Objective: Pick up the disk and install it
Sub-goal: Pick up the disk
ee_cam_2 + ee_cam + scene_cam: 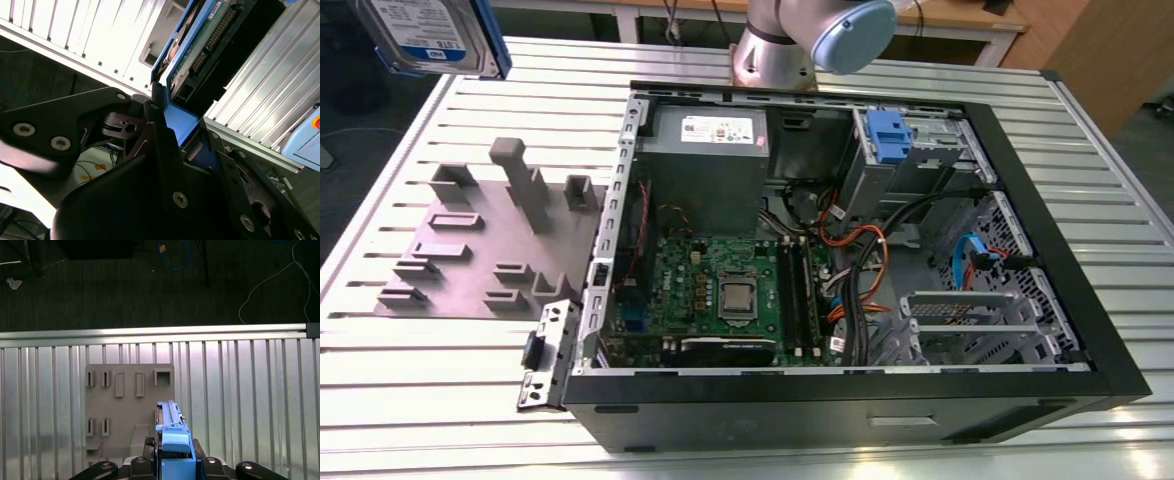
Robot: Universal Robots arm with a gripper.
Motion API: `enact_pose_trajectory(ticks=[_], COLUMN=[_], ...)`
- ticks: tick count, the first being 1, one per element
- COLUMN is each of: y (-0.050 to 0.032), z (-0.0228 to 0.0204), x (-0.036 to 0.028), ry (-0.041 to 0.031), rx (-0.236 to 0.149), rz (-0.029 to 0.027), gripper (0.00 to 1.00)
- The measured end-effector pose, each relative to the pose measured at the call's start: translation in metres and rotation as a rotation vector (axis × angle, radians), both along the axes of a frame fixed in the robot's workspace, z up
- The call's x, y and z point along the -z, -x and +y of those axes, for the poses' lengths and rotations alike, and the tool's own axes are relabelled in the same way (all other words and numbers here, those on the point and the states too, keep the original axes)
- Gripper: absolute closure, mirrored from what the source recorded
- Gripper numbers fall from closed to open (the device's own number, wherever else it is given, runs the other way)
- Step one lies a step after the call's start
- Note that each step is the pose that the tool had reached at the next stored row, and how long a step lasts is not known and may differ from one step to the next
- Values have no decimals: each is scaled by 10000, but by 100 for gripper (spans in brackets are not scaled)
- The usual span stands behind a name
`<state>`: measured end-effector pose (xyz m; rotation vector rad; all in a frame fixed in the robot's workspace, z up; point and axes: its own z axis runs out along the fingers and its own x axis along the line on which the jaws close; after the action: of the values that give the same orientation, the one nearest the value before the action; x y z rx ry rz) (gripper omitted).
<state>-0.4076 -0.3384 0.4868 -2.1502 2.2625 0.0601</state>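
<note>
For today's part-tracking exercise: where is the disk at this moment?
The disk is held aloft at the exterior view's upper left, over the grey fixture plate, clamped in the gripper.

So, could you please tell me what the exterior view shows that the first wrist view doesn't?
The exterior view adds the open computer case with its green circuit board. The first wrist view adds the gripper clamped on the disk at its blue rail. Both share the disk, the grey holder plate and the slatted table.

A robotics lab is indicated: an opened computer case (pixel 854 398) is laid on a slatted metal table (pixel 427 400), and a robot arm (pixel 777 55) is mounted behind it.
</note>
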Motion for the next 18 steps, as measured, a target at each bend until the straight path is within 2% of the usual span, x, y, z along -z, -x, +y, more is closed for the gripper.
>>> enact_pose_trajectory(ticks=[7,18], y=[-13,-128], z=[0,0], x=[0,0], ry=[0,0], rx=[-1,0], rz=[1,7], gripper=[64,64])
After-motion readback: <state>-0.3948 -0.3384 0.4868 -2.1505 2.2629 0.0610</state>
